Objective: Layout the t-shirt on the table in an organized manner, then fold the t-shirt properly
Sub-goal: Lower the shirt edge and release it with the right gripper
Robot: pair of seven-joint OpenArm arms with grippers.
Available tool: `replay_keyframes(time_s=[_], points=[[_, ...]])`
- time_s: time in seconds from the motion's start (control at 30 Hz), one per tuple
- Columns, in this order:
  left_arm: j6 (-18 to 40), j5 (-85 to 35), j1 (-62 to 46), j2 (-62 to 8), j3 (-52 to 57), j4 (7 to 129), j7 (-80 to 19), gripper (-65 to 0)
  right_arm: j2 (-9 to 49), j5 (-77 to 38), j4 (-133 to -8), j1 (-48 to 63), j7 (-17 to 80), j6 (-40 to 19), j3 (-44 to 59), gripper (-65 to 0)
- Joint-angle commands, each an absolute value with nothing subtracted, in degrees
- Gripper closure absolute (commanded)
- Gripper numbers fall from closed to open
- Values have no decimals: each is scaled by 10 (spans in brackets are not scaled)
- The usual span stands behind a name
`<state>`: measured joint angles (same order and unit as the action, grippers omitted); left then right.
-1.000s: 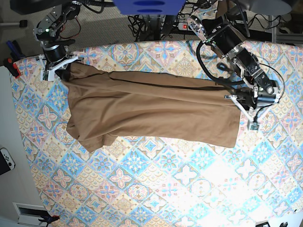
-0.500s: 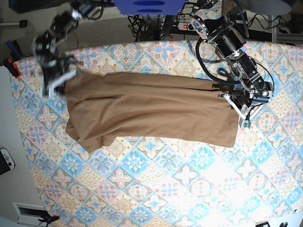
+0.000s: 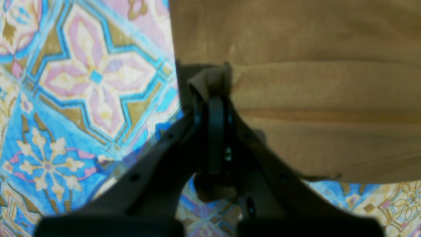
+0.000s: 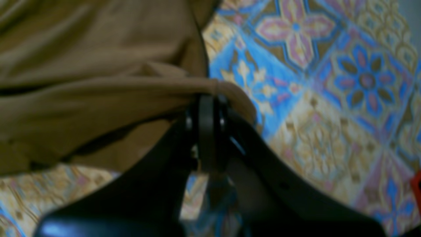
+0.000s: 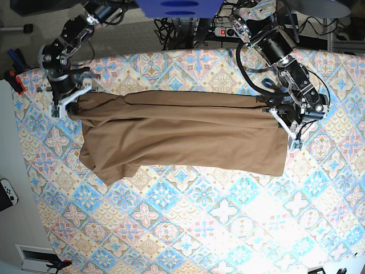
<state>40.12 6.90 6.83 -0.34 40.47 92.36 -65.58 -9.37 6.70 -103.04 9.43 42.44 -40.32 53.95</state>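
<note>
The tan-brown t-shirt (image 5: 182,134) lies stretched lengthwise across the far half of the patterned table (image 5: 199,228). Its upper edge is pulled into a straight line between the two grippers. On the base view's right, my left gripper (image 5: 280,116) is shut on the shirt's edge. The left wrist view shows its closed tips (image 3: 212,95) pinching a small fold of the t-shirt (image 3: 312,98) above the table (image 3: 82,82). On the base view's left, my right gripper (image 5: 71,101) is shut on the other end. In the right wrist view a bunched hem of the t-shirt (image 4: 82,82) wraps over its tips (image 4: 205,98).
A white controller (image 5: 7,193) lies off the table's left side, and a red clamp (image 5: 14,80) sits at the far left corner. Cables and a power strip (image 5: 225,31) run behind the table. A sleeve fold (image 5: 114,168) hangs out at the shirt's near left.
The right gripper has moved a little with its end of the shirt. The left gripper has shifted back and inward. The shirt's upper edge now runs straighter.
</note>
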Motion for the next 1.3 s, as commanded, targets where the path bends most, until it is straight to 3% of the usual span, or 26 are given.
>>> replay_keyframes(time_s=[0.0, 0.1, 0.27, 0.33, 0.43, 0.77, 1.07, 1.27], points=[[400, 70, 78, -8, 404, 935, -655, 0, -88, 61, -1040, 88, 410, -400, 540, 0], [400, 70, 77, -8, 404, 935, -655, -8, -88, 62, -1040, 88, 410, -400, 540, 0], [400, 68, 69, -7, 421, 961, -652, -252, -88, 61, -1046, 90, 410, -400, 540, -218], [400, 65, 67, -3, 433, 984, -652, -293, -88, 61, -1046, 90, 410, -400, 540, -275], [400, 65, 68, 0, 443, 1009, -652, -295, -88, 61, -1062, 89, 410, -400, 540, -335], [400, 64, 68, 15, 472, 1113, -652, -295, -88, 56, -1102, 88, 409, -400, 547, -308], [400, 64, 56, 22, 473, 1140, -655, -302, -88, -80, -1095, 92, 412, -400, 670, -301], [400, 64, 48, 34, 473, 1140, -655, -302, -88, -103, -1050, 97, 496, -400, 670, -302]])
